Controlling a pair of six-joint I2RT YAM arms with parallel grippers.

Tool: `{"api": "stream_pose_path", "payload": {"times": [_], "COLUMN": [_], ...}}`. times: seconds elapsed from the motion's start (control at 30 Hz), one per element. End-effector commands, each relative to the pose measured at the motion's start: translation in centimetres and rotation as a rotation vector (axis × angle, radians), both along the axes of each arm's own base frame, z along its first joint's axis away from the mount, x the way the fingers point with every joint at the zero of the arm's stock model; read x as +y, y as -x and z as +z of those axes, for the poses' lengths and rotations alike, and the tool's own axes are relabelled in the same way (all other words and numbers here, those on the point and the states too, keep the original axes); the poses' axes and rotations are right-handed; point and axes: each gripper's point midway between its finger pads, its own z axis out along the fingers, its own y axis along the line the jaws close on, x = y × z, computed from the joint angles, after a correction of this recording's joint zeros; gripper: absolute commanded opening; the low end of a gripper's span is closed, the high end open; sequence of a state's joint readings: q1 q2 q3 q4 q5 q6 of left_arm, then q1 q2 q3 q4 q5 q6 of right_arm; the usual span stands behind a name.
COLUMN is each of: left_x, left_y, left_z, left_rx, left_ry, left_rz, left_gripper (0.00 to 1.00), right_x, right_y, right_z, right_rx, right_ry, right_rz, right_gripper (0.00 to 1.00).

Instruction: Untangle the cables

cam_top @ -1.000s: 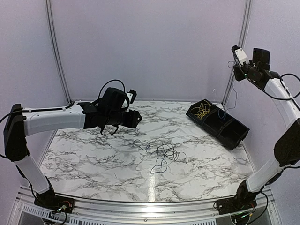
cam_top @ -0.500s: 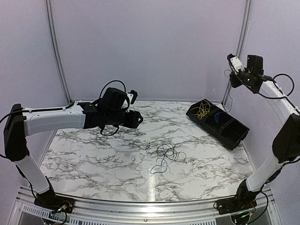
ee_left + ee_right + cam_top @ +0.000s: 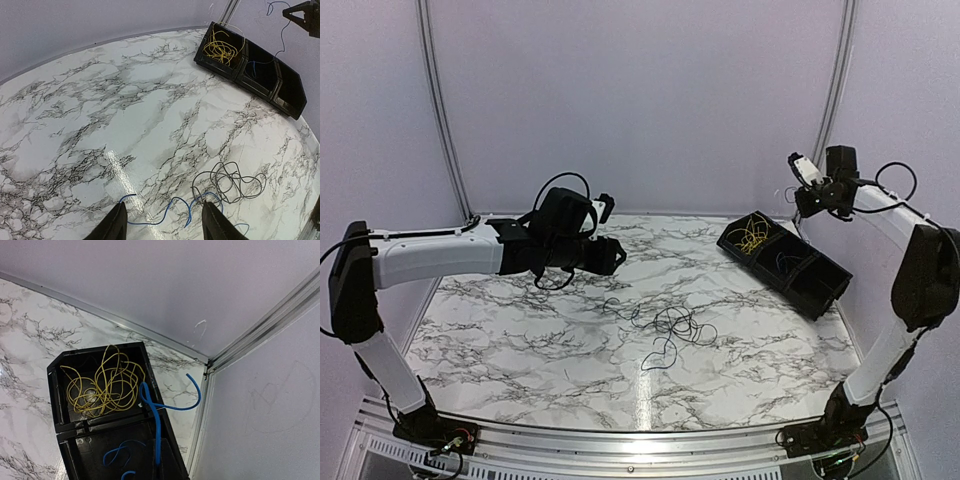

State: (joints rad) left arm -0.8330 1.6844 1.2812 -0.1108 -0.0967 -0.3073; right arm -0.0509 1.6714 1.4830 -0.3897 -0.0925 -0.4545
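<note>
Bin [image 3: 100,421] holding yellow cable [image 3: 102,385]; right end effector [image 3: 290,12] clamped on blue cable [image 3: 156,425] above it; left end effector [image 3: 162,225] parted.

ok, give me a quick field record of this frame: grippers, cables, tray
left gripper: open, empty, over loose blue cable
right gripper: shut on held blue cable, raised above tray
held blue cable: hangs into tray's middle compartment
yellow cable: coiled in tray's end compartment
black cable: looped on table, next to loose blue cable
</note>
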Motion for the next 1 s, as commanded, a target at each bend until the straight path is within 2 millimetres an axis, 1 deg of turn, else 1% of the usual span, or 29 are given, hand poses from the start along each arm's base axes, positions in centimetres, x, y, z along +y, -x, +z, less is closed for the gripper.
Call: {"api": "stream_pose_path", "payload": {"times": [0.0, 0.17, 0.23, 0.33, 0.4, 0.53, 0.63, 0.8, 0.9, 0.97], "left_x": [-0.1, -0.1, -0.1, -0.1, -0.1, -0.1, -0.1, -0.2, -0.2, -0.3], "left_y": [0.1, 0.1, 0.1, 0.1, 0.1, 0.1, 0.1, 0.1, 0.1, 0.1], "left_z": [-1.2, -1.3, -1.4, -1.3, -1.3, -1.4, -1.5, -1.6, -1.9, -2.2], "left_rx": [0.025, 0.028, 0.028, 0.026, 0.025, 0.026, 0.026, 0.030, 0.037, 0.044], "left_ry": [-0.015, -0.017, -0.020, -0.019, -0.019, -0.022, -0.024, -0.025, -0.026, -0.026], "left_rz": [-0.005, -0.006, -0.005, -0.006, -0.007, -0.007, -0.006, -0.008, -0.010, -0.012], "left_gripper": [0.53, 0.53, 0.53, 0.53, 0.53, 0.53, 0.53, 0.53, 0.53, 0.53], "right_x": [0.8, 1.0, 0.7, -0.2, -0.4, -0.7, -0.5, -0.7, -1.3, -1.4], "right_y": [0.1, 0.1, 0.1, 0.0, 0.1, 0.7, 1.7, 3.3, 3.1, 2.5], "right_z": [-4.0, -8.0, -9.1, -10.6, -11.4, -12.3, -12.8, -12.7, -13.2, -13.9], "right_rx": [0.087, 0.169, 0.193, 0.227, 0.251, 0.276, 0.313, 0.317, 0.325, 0.346], "right_ry": [-0.071, -0.101, -0.111, -0.106, -0.109, -0.113, -0.123, -0.110, -0.081, -0.076], "right_rz": [0.024, 0.018, 0.002, -0.050, -0.065, -0.092, -0.095, -0.109, -0.121, -0.120], "right_gripper": [0.00, 0.00, 0.00, 0.00, 0.00, 0.00, 0.00, 0.00, 0.00, 0.00]}}
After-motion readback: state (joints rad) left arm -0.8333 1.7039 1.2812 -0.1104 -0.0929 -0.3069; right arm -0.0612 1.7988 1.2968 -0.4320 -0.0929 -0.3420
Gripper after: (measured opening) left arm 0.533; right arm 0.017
